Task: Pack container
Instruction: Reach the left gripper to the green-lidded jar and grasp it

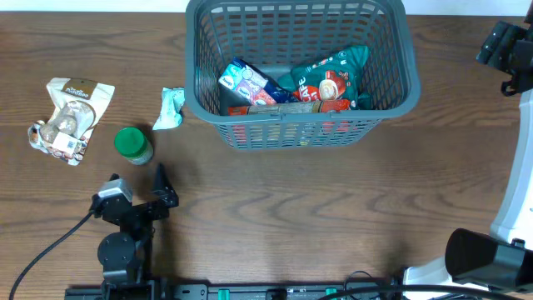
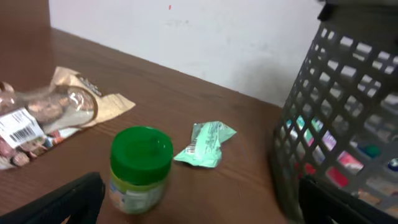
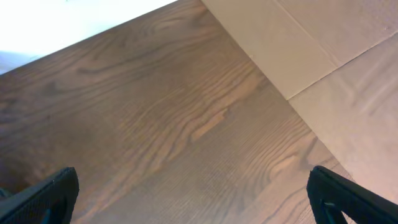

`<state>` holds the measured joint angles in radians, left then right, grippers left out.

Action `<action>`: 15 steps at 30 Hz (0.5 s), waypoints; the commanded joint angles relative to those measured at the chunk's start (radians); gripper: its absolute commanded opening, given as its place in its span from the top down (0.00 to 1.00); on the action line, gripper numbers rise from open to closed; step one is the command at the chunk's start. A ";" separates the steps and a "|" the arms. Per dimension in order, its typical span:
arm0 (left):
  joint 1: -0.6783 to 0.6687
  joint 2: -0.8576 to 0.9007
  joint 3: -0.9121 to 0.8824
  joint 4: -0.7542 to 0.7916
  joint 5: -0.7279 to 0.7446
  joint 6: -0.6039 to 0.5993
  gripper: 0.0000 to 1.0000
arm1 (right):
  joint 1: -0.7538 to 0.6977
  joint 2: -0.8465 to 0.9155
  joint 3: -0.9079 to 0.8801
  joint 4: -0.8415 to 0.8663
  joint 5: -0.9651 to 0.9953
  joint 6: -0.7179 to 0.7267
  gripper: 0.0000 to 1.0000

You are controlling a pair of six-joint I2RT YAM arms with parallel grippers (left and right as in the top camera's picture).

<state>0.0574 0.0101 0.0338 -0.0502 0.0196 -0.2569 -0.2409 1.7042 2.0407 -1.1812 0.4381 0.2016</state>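
1. Nearest the left wrist lens is the left gripper; only its two dark finger ends show, at the lower corners, spread wide with nothing between them
2. Just beyond it a green-lidded jar stands upright on the table, a crumpled pale green packet lies behind it towards the basket, and a brown snack bag lies flat off to the left
3. At the far middle of the table the container stands upright, to the right of those three things and touching none; in it lie several packets, among them a teal bag and a blue and white packet
4. By its look the container is stiff, light plastic that should not flex; the thick rim is the sound place to pinch, since the lattice walls offer slots but thinner ribs
5. Over bare wood at the table's right edge the right gripper hangs with its jaws wide apart, well away from the container
6. Packing looks part done, with jar, green packet and snack bag left outside
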 commanded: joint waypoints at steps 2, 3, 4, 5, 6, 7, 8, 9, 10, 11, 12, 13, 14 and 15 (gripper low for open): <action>0.003 -0.006 -0.028 -0.015 0.037 -0.108 0.01 | -0.008 -0.017 0.015 -0.001 0.002 0.014 0.01; 0.003 -0.006 -0.025 -0.016 0.059 -0.117 0.01 | -0.008 -0.017 0.015 -0.001 0.002 0.014 0.01; 0.003 -0.006 -0.020 -0.022 0.073 -0.119 0.01 | -0.008 -0.017 0.015 -0.001 0.002 0.014 0.01; 0.003 -0.006 -0.010 -0.037 0.078 -0.120 0.01 | -0.008 -0.017 0.015 -0.001 0.002 0.014 0.01; 0.003 -0.005 0.012 -0.068 0.075 -0.119 0.01 | -0.008 -0.017 0.015 -0.001 0.002 0.014 0.01; 0.003 0.000 0.033 -0.094 0.064 -0.119 0.01 | -0.008 -0.017 0.015 -0.001 0.002 0.014 0.01; 0.003 0.009 0.061 -0.125 0.047 -0.119 0.01 | -0.008 -0.017 0.015 -0.001 0.002 0.014 0.01; 0.003 0.024 0.093 -0.159 0.028 -0.117 0.01 | -0.008 -0.017 0.015 -0.001 0.002 0.014 0.01; 0.003 0.043 0.129 -0.188 0.012 -0.106 0.01 | -0.008 -0.017 0.015 -0.001 0.002 0.014 0.01; 0.003 0.075 0.174 -0.216 0.010 -0.080 0.01 | -0.008 -0.017 0.015 -0.001 0.002 0.014 0.01; 0.003 0.116 0.222 -0.239 0.010 -0.055 0.01 | -0.008 -0.017 0.015 -0.001 0.002 0.014 0.01; 0.003 0.159 0.268 -0.259 0.010 -0.035 0.01 | -0.008 -0.017 0.015 -0.001 0.002 0.014 0.01; 0.003 0.217 0.327 -0.282 0.011 -0.011 0.01 | -0.008 -0.017 0.015 -0.001 0.002 0.014 0.01; 0.003 0.272 0.382 -0.301 0.011 0.006 0.01 | -0.008 -0.017 0.015 -0.001 0.002 0.014 0.01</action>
<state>0.0574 0.1848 0.2760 -0.3401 0.0452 -0.3176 -0.2409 1.7042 2.0411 -1.1816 0.4374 0.2020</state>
